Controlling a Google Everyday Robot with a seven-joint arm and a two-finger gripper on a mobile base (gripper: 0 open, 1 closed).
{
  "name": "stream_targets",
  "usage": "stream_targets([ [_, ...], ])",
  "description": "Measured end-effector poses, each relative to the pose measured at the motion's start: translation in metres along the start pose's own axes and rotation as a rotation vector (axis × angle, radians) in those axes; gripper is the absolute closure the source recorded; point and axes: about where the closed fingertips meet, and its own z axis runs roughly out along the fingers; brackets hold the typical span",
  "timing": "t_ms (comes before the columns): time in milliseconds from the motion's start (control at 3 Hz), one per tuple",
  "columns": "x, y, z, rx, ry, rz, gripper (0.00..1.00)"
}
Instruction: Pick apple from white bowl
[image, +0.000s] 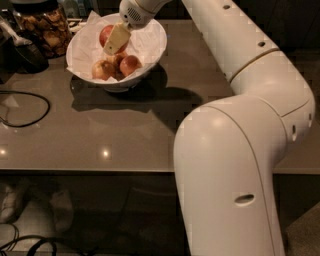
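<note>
The white bowl (150, 47), lined with crumpled white paper, stands at the back left of the grey table. My gripper (111, 42) reaches into it from above. One cream finger (117, 38) lies against the front of the red apple (104, 33); the other finger is hidden behind the fruit. The gripper is shut on the apple and holds it a little above the others. Three paler orange-pink apples (129, 64) lie at the bottom of the bowl.
A glass jar of brown snacks (44, 26) stands left of the bowl, with a dark object (20, 52) in front of it. A black cable (27, 107) loops at the table's left. My white arm (240, 150) fills the right side. The table's front edge (100, 171) runs across.
</note>
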Motion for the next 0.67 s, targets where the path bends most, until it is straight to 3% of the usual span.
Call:
stream_targets([
  [333, -0.012, 0.004, -0.021, 0.033, 0.008, 0.001, 1.0],
  [667, -0.034, 0.017, -0.048, 0.023, -0.061, -0.036, 1.0],
])
